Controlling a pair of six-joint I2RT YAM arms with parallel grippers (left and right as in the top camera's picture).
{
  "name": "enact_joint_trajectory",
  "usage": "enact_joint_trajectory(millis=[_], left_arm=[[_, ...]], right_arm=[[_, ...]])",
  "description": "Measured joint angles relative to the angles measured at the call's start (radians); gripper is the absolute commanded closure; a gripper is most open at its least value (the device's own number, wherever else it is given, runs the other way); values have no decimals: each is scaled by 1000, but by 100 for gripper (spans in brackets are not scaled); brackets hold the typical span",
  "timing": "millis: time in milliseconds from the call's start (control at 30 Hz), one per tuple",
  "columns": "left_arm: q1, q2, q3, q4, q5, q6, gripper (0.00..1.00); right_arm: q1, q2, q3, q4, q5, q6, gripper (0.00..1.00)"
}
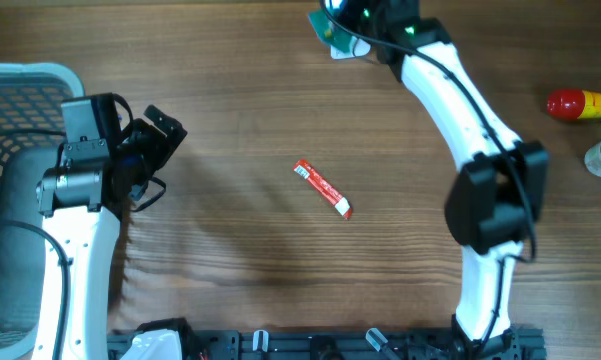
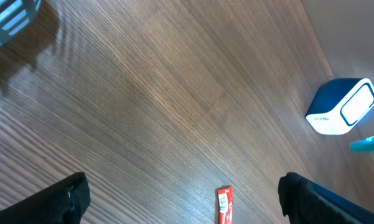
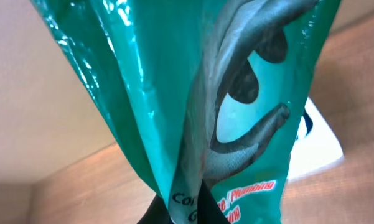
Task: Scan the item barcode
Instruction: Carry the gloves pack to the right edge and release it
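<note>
Teal plastic packet point(image 3: 174, 93): glossy, crumpled, printed with a grey glove and red lettering. It is held clear of the table above its far edge, pinched in the right gripper point(image 3: 185, 211).
Scanner point(image 2: 339, 107): blue box with a white face, standing at the table's far edge just behind the packet.

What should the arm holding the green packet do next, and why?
Probably carrying the glossy green plastic packet away from the blue-and-white box-shaped scanner and putting it down on the table's right side. The right gripper is shut on the packet, a pale shape, likely the scanner's window, shows just behind it, and a red bottle and a jar already lie on that side.
</note>
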Motion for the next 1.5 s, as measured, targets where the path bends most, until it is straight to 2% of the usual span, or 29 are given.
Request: enact_joint_trajectory(millis=[100,267,367,467,500,600,733,867,1000,1033,1067,1100,1133,1333,1500], left_arm=[[0,0,0,0,-10,0,0],[0,0,0,-1,-15,0,0],[0,0,0,-1,-21,0,0],[0,0,0,-2,-27,1,0],[0,0,0,-4,-28,0,0],[0,0,0,-4,-35,0,0],[0,0,0,-4,-35,0,0],[0,0,0,-4,-35,0,0],[0,0,0,-4,-35,0,0],[0,0,0,-4,-35,0,0],[0,0,0,-4,-35,0,0],[0,0,0,-4,-34,0,0],[0,0,0,-4,-33,0,0],[0,0,0,-5,-31,0,0],[0,0,0,-9,-31,0,0]], right_arm=[[-2,132,136,32,26,-6,95],[-8,253,153,29,71,-12,95],[-16,250,217,-135,87,-37,95],[-40,200,252,-401,93,-64,96],[-61,168,253,-514,95,-71,95],[-150,106,263,-667,100,-123,96],[-343,81,210,-637,135,-214,95],[-549,82,20,-518,141,-278,95],[-687,82,-77,-454,100,-323,95],[-732,82,-83,-456,99,-333,69],[-752,82,-83,-454,99,-335,48],[-773,82,-83,-460,96,-338,18],[-787,82,-82,-470,95,-339,2],[-846,79,3,-586,-27,-396,0],[-731,-94,61,-699,-117,-486,1]])
